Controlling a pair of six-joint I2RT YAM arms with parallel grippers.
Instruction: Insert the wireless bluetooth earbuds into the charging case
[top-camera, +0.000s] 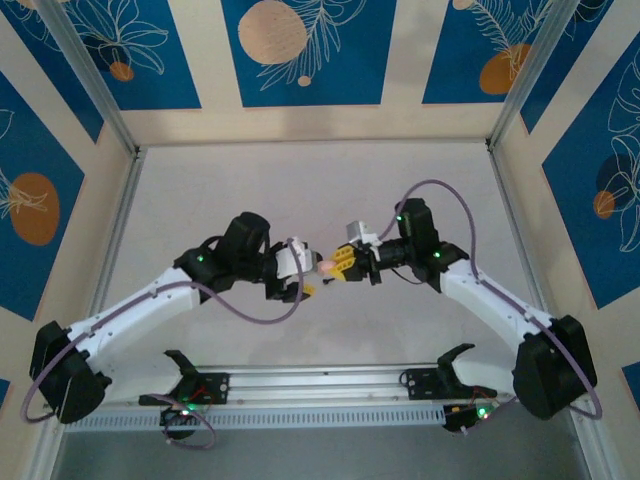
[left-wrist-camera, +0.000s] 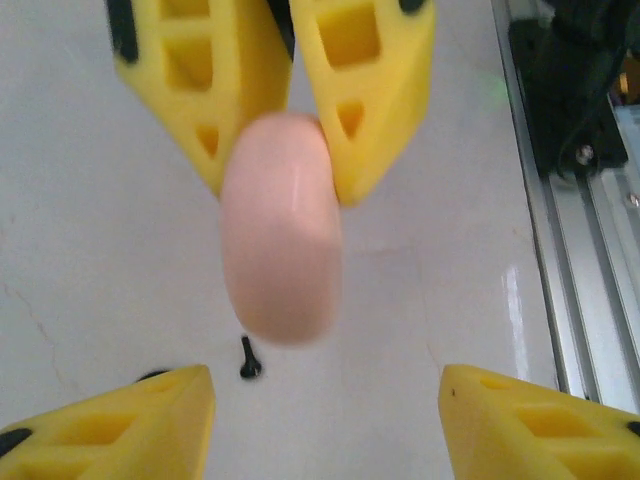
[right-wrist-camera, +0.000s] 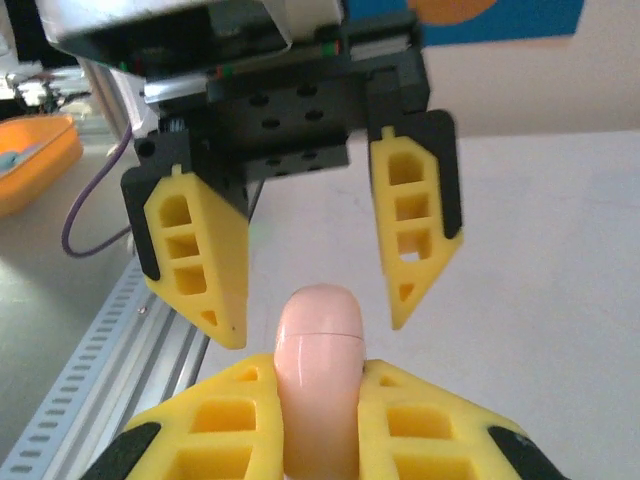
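The pink, closed charging case (right-wrist-camera: 320, 370) hangs above the table, and my right gripper (right-wrist-camera: 318, 375) is shut on its lower half. My left gripper (left-wrist-camera: 325, 385) faces it with its jaws open on either side of the case's rounded end (left-wrist-camera: 285, 240), not touching it. In the top view both grippers meet at mid-table around the case (top-camera: 327, 265). One tiny black earbud (left-wrist-camera: 249, 360) with a short stem lies on the white table below the case. A dark sliver (left-wrist-camera: 152, 375) shows behind my left fingertip; I cannot tell what it is.
An aluminium rail (left-wrist-camera: 585, 250) runs along the near edge of the table, right of the left gripper. An orange bin (right-wrist-camera: 35, 160) sits off the table beyond the rail. Purple cables (top-camera: 250, 310) loop from both arms.
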